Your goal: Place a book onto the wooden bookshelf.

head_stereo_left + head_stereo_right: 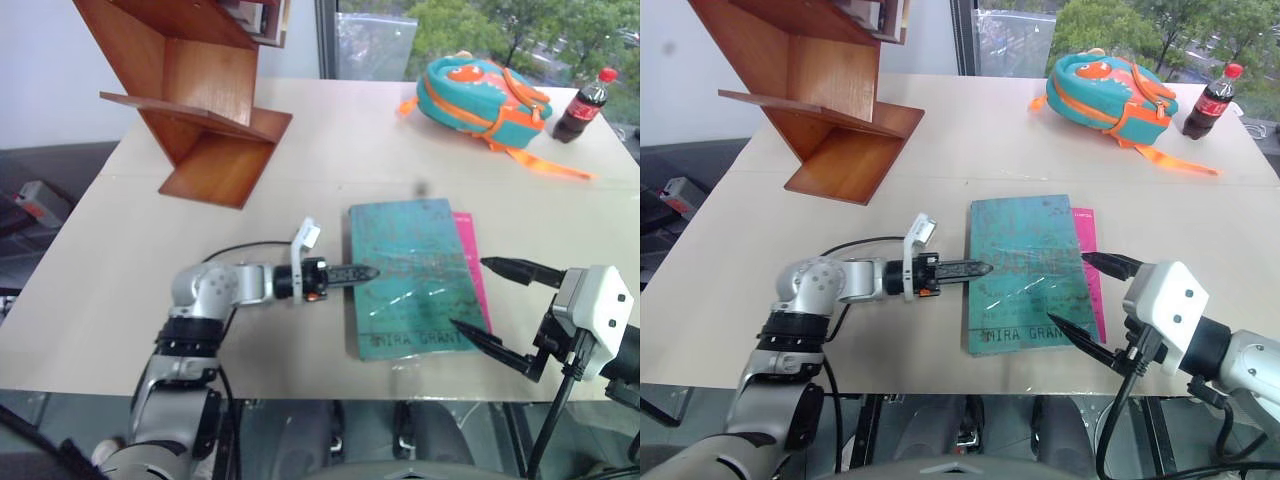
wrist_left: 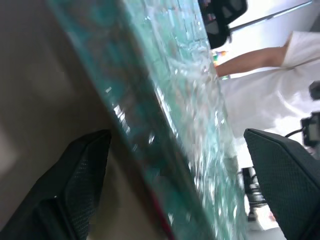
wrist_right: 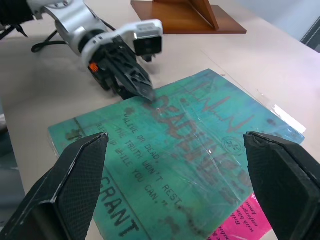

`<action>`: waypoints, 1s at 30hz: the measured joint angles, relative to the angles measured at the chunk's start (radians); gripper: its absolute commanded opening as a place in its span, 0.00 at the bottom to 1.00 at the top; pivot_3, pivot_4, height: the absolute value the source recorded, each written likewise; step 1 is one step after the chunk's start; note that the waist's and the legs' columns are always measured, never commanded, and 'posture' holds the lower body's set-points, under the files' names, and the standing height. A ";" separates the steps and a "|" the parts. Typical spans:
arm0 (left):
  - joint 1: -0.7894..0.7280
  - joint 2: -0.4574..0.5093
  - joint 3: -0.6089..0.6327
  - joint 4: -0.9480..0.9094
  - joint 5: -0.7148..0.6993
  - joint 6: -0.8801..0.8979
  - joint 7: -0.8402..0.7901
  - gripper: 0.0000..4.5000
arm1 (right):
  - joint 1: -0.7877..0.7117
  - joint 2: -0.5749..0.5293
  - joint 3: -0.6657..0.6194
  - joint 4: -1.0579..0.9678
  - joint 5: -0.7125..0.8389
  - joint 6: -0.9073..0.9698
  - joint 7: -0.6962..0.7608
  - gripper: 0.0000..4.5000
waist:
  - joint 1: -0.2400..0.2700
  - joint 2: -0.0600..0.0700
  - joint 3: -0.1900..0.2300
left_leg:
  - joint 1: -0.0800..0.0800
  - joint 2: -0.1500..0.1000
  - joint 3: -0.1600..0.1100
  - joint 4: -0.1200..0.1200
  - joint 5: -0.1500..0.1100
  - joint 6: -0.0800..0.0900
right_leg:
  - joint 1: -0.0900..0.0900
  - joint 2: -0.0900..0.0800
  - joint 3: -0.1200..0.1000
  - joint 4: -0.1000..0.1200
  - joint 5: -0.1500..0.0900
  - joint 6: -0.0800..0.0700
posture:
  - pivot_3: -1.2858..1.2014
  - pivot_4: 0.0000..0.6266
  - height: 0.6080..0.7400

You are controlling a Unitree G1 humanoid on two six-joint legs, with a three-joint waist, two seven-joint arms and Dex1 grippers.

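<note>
Head views: we see the book lying flat on the table, teal cover up, near the front edge. It rests on top of a pink book, whose edge shows along its right side. The wooden bookshelf stands at the far left of the table, well apart from the book. A teal and orange backpack and a cola bottle sit at the far right.

The left gripper points right, its tip at the book's left edge; from here we cannot tell how its fingers stand. The right gripper hovers over the book's right edge, fingers spread wide, holding nothing.

Left wrist view: the book's edge runs between the two fingers, which stand apart on either side of it; we cannot tell whether either touches it.

Right wrist view: both fingers are wide apart above the cover, with the left gripper's tip at the far edge.
</note>
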 measured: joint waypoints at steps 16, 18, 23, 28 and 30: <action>-0.020 0.101 0.191 0.022 -0.074 0.181 -0.023 0.03 | 0.051 -0.040 0.027 0.001 -0.008 -0.063 -0.079 1.00 | -0.004 0.000 0.000 | 0.000 0.001 0.000 0.000 0.000 0.000 | -0.001 0.000 0.003 0.000 0.000 0.000 | 0.52 0.24 1.00; -0.019 0.126 0.205 -0.006 -0.078 0.179 -0.026 0.03 | 0.026 -0.037 0.041 0.006 -0.011 -0.063 -0.078 1.00 | -0.003 -0.001 0.000 | 0.000 0.001 -0.001 0.000 0.000 0.000 | -0.001 -0.001 0.003 0.000 0.000 0.000 | 0.52 0.24 1.00; -0.015 0.298 0.195 -0.275 0.021 -0.128 -0.157 0.03 | -0.057 -0.034 0.070 0.080 -0.010 -0.069 -0.045 1.00 | -0.003 -0.003 0.002 | -0.001 0.000 -0.002 0.000 0.000 -0.001 | -0.001 -0.002 0.002 0.000 0.001 -0.006 | 0.52 0.24 1.00; -0.164 0.377 0.187 -0.344 0.140 -0.387 -0.228 0.03 | -0.166 -0.032 0.127 0.163 -0.018 -0.087 -0.008 1.00 | 0.001 -0.005 0.003 | -0.003 -0.001 -0.002 0.000 0.000 -0.001 | -0.001 -0.002 -0.002 -0.001 0.001 -0.006 | 0.52 0.24 1.00; -0.227 0.431 0.150 -0.383 0.245 -0.557 -0.267 0.03 | -0.213 -0.031 0.156 0.200 -0.021 -0.097 0.009 1.00 | -0.003 -0.005 0.004 | -0.002 -0.002 -0.001 0.000 0.000 0.000 | -0.001 -0.002 -0.002 -0.001 0.002 -0.006 | 0.52 0.24 1.00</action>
